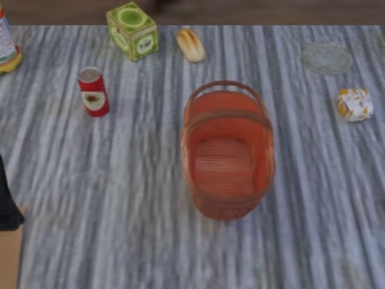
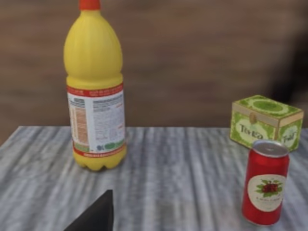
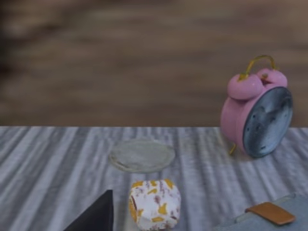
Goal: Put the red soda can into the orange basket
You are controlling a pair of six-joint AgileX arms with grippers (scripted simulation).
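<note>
The red soda can (image 1: 93, 91) stands upright on the table's left side, silver top up and white label showing; it appears again in the left wrist view (image 2: 265, 189). The orange basket (image 1: 264, 129) sits near the middle, empty, with two arched handles. My left gripper (image 1: 7, 205) shows as a dark shape at the table's left edge, well short of the can. In its wrist view only a dark corner of it (image 2: 96, 216) appears, apart from the can. My right gripper (image 3: 96, 214) is outside the top view, and only a dark corner shows in its wrist view.
A green-yellow tea box (image 1: 132, 30) and a bread roll (image 1: 190, 45) lie at the back. A yellow bottle (image 2: 95, 86) stands far left. On the right are a glass disc (image 1: 326, 58), a white-and-yellow wrapped item (image 1: 354, 104) and a pink alarm clock (image 3: 257, 115).
</note>
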